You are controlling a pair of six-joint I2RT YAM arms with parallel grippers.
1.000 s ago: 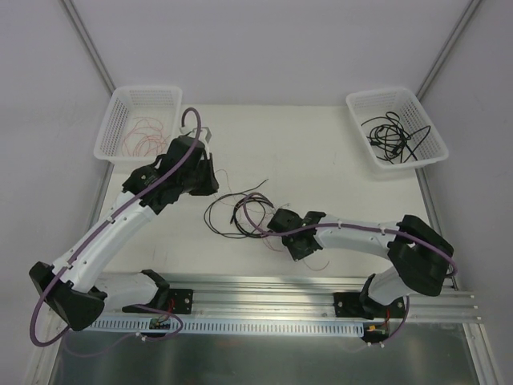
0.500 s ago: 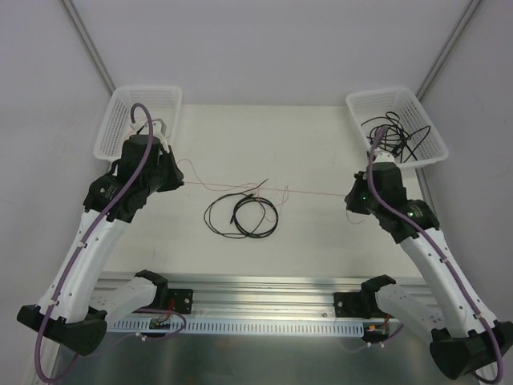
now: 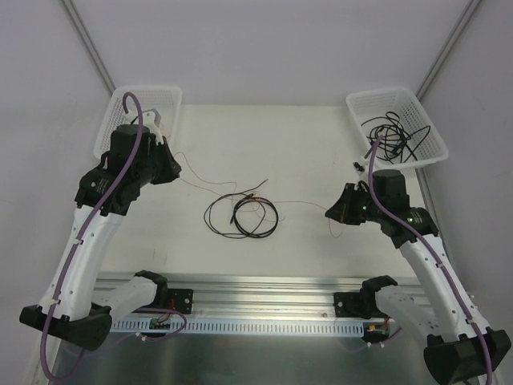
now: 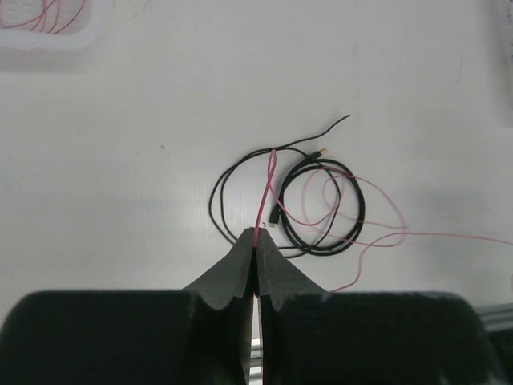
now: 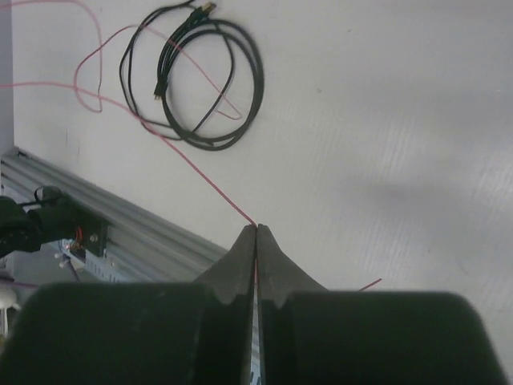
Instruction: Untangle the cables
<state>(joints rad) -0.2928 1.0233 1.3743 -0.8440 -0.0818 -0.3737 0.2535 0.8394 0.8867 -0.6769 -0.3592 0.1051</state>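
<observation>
the left gripper point(image 4: 255, 238) is pinched together on a thin red wire point(image 4: 268, 180), and the right gripper point(image 5: 256, 231) is clamped on red wire too, both raised over the table point(image 3: 304, 136) with bare surface all round. between them, mid-table and well clear of the rail point(image 3: 264, 293), lies the black cable coil point(image 3: 240, 216) with slack pink loops across it; whether they thread through it is too fine to tell. the left arm point(image 3: 88, 233) hides most of the left basket point(image 3: 152, 88), and the right basket point(image 3: 381, 92) holds more black cables point(image 3: 393, 132).

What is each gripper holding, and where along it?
Both hold one thin red wire: left gripper and right gripper each pinch it between closed fingertips, at separate spots along it.
</observation>
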